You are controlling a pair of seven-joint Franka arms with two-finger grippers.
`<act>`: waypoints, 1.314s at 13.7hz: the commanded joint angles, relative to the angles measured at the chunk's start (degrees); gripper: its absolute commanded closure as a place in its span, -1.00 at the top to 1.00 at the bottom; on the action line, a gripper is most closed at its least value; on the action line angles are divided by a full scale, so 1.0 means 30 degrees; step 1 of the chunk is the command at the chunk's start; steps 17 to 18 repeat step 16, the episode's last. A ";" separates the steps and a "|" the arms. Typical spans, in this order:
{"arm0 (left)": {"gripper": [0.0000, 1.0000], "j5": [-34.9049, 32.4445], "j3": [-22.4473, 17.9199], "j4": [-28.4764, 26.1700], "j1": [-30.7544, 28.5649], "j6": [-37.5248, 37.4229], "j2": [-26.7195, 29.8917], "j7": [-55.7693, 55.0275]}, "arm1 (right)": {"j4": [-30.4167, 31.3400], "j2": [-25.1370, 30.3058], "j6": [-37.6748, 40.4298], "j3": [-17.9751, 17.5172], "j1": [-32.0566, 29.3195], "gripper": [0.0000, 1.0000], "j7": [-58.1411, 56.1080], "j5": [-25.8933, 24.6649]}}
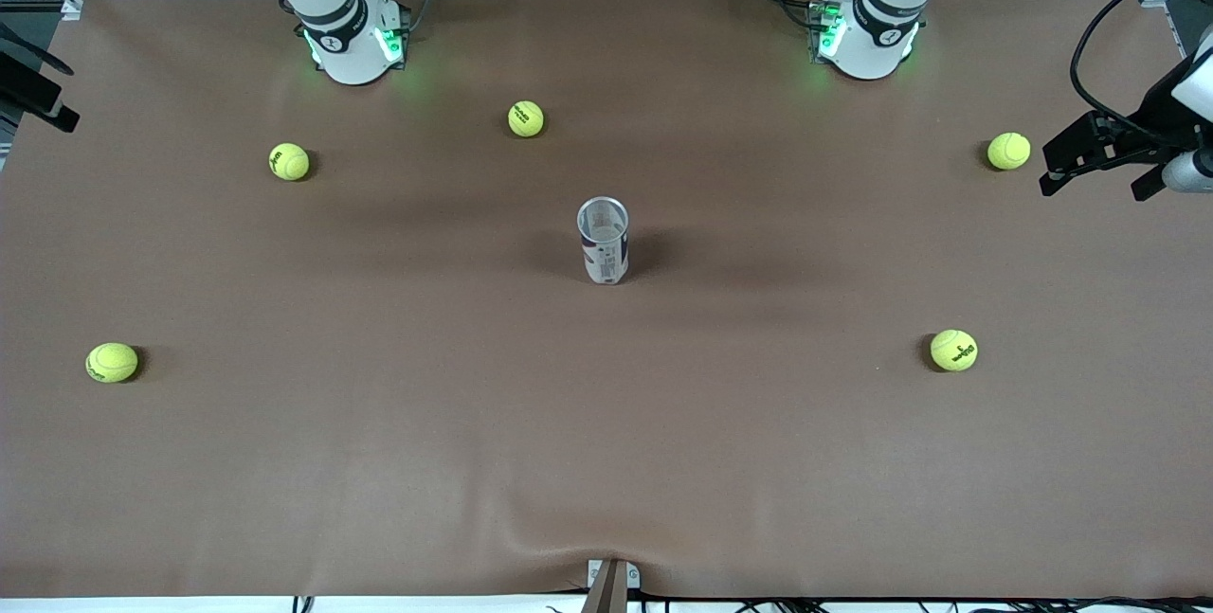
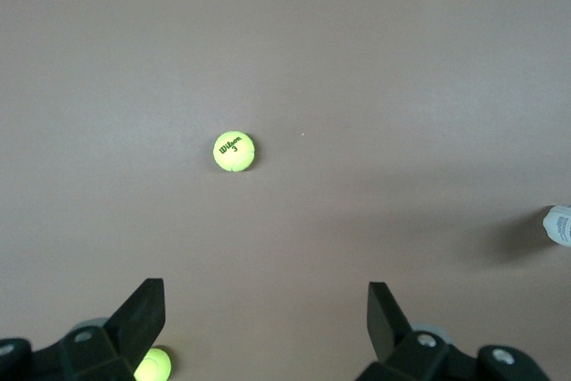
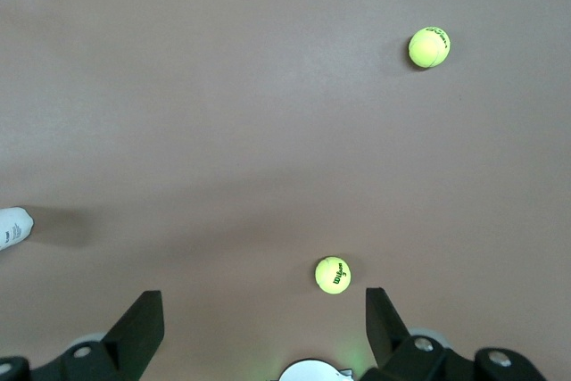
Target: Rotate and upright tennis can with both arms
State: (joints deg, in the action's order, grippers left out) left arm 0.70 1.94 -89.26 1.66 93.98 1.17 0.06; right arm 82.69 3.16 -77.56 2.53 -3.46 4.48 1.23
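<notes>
- You have the tennis can [image 1: 603, 242] standing upright at the middle of the bench [image 1: 606, 461], its open silvery mouth facing up and nothing touching it.
- Your left pincer [image 2: 267, 310] hangs over the left arm's end of the bench with its fingers [image 2: 143, 314] spread wide and nothing between them. In the front view it shows at the edge of the picture [image 1: 1104, 158].
- Your right pincer [image 3: 265, 314] is likewise spread wide and holds nothing. Only a dark piece of that arm shows at the edge of the front view, over the right arm's end of the bench.
- Both pincers are well apart from the can. Each wrist view catches only a sliver of it at the border.
- Five yellow-green tennis balls lie loose around the can, none touching it.
- Toward the left arm's end you see one ball [image 1: 1008, 151] close to the left pincer, and another [image 1: 953, 350] nearer the front camera.
- Toward the right arm's end, one ball [image 1: 289, 161] lies near the right arm's base and another [image 1: 112, 362] sits nearer the front camera.
- The fifth ball [image 1: 526, 118] lies between the two bases, farther from the front camera than the can.
</notes>
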 commanded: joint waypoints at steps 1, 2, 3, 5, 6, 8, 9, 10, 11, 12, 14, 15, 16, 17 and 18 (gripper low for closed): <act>1.00 -0.0144 -0.0088 0.0048 0.0090 -0.0156 0.0080 -0.0020 | -0.0228 -0.0057 0.0071 -0.0081 0.0039 1.00 0.0265 -0.0206; 1.00 -0.0144 -0.0088 0.0048 0.0061 -0.0156 0.0051 0.0095 | -0.0228 -0.0057 0.0071 -0.0081 0.0039 1.00 0.0265 -0.0206; 1.00 -0.0086 -0.0088 0.0019 0.0003 -0.0243 0.0051 0.0067 | -0.0228 -0.0057 0.0071 -0.0081 0.0039 1.00 0.0265 -0.0206; 1.00 -0.0115 -0.0088 0.0019 0.0002 -0.0828 0.0080 0.0067 | -0.0228 -0.0057 0.0071 -0.0081 0.0039 1.00 0.0265 -0.0206; 1.00 -0.0086 -0.0088 0.0048 0.0031 -0.1004 0.0080 0.0067 | -0.0228 -0.0057 0.0071 -0.0081 0.0039 1.00 0.0265 -0.0206; 1.00 -0.0057 -0.0059 0.0048 0.0032 -0.1736 0.0051 0.0125 | -0.0228 -0.0057 0.0071 -0.0081 0.0039 1.00 0.0265 -0.0206; 1.00 -0.0057 -0.0059 0.0048 0.0032 -0.1767 0.0022 0.0126 | -0.0228 -0.0086 0.0071 -0.0081 0.0039 1.00 0.0265 -0.0206; 1.00 -0.0057 -0.0059 0.0077 0.0032 -0.1796 0.0022 0.0097 | -0.0228 -0.0057 0.0071 -0.0081 0.0039 1.00 0.0265 -0.0206; 1.00 -0.0057 -0.0059 0.0077 0.0032 -0.1855 0.0051 0.0096 | -0.0228 -0.0086 0.0071 -0.0081 0.0039 1.00 0.0265 -0.0206; 1.00 -0.0086 -0.0059 0.0106 0.0032 -0.1855 0.0022 0.0096 | -0.0228 -0.0057 0.0071 -0.0081 0.0039 1.00 0.0265 -0.0206; 1.00 -0.0057 -0.0059 0.0077 0.0032 -0.1855 0.0022 0.0096 | -0.0228 -0.0057 0.0071 -0.0081 0.0039 1.00 0.0265 -0.0206; 1.00 -0.0057 -0.0059 0.0106 0.0061 -0.1855 0.0022 0.0067 | -0.0228 -0.0057 0.0071 -0.0081 0.0039 1.00 0.0265 -0.0206; 1.00 -0.0086 -0.0059 0.0106 0.0061 -0.1855 0.0022 0.0096 | -0.0228 -0.0057 0.0071 -0.0081 0.0039 1.00 0.0265 -0.0206; 1.00 -0.0086 -0.0059 0.0106 0.0061 -0.1855 0.0022 0.0096 | -0.0228 -0.0057 0.0071 -0.0081 0.0039 1.00 0.0265 -0.0206; 1.00 -0.0086 -0.0059 0.0106 0.0061 -0.1855 0.0022 0.0096 | -0.0228 -0.0057 0.0071 -0.0081 0.0039 1.00 0.0265 -0.0206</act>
